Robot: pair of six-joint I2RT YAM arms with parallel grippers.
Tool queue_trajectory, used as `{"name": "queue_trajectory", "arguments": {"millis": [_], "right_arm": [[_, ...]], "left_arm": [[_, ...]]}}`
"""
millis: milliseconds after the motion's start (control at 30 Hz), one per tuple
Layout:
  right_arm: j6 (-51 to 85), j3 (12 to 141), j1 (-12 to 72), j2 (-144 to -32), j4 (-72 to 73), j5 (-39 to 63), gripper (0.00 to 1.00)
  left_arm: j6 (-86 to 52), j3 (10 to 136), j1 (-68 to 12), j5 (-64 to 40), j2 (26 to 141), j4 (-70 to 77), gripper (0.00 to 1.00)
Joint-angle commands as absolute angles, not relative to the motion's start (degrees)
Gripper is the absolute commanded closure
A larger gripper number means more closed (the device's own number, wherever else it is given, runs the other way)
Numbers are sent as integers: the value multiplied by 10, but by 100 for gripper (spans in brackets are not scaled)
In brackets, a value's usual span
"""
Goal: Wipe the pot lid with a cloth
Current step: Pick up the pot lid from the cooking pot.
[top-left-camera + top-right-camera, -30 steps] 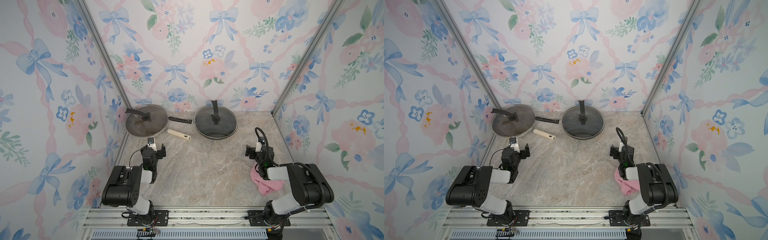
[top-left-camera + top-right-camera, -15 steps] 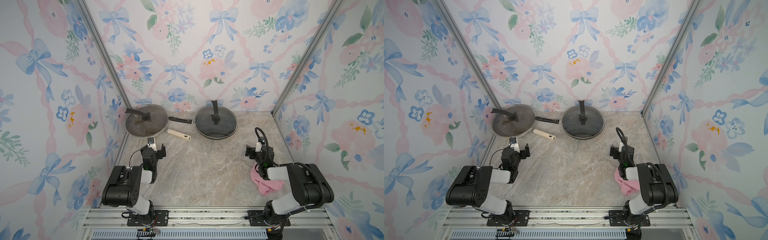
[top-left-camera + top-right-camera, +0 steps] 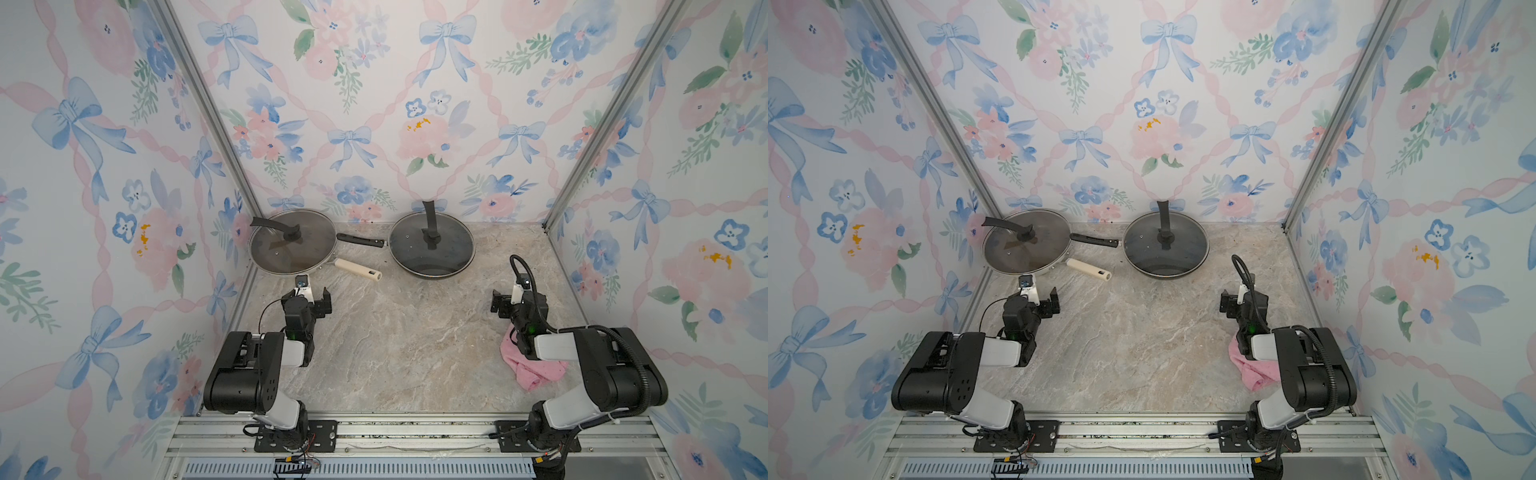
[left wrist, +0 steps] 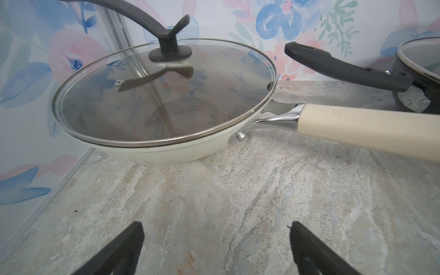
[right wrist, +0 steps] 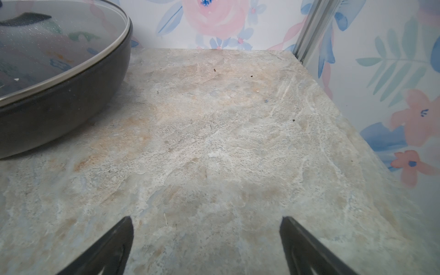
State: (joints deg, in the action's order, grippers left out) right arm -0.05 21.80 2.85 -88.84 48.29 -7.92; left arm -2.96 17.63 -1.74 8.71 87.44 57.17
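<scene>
Two glass pot lids with black handles sit on pans at the back. One lid [image 3: 307, 253] [image 4: 154, 95] covers a cream pan, the other lid [image 3: 453, 249] [image 5: 47, 42] covers a dark pan. The pink cloth [image 3: 536, 370] [image 3: 1258, 374] lies crumpled at the near right, partly under my right arm. My left gripper [image 3: 309, 297] [image 4: 215, 228] hangs open just in front of the cream pan. My right gripper [image 3: 509, 299] [image 5: 206, 221] stands open over bare table, beyond the cloth and to the right of the dark pan. Neither holds anything.
The cream pan's handle [image 3: 357, 269] [image 4: 357, 128] points right across the table, and the dark pan's black handle [image 3: 359, 240] reaches left behind it. Flowered walls close in the left, back and right. A metal rail [image 3: 415, 432] runs along the near edge.
</scene>
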Motion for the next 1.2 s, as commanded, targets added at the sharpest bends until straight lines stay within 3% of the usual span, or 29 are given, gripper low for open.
{"name": "queue_trajectory", "arguments": {"millis": [0,233,467,600,767,867,1000,1100,1167], "right_arm": [[2,232,32,-876,495,-81,3],[-9,305,63,-702,230,-21,4],[281,479,170,-601,-88,-35,3],[391,563,288,-627,-84,-26,3],[437,636,393,-686,-42,-55,3],[444,625,401,-712,39,-14,3],[497,659,384,-725,-59,-50,4],[445,657,376,-741,-2,-40,3],[366,678,379,-767,0,-111,3]], "left_arm": [[-24,181,-20,87,862,582,2],[-59,255,-46,66,704,292,2],[-237,333,-150,103,504,80,2],[-397,414,-209,86,502,45,2],[-469,535,-289,83,576,-19,2],[-455,561,-321,83,595,-14,2],[-445,559,-319,61,600,3,2],[-418,565,-301,20,614,9,2],[-402,578,-301,63,630,-11,2]]}}
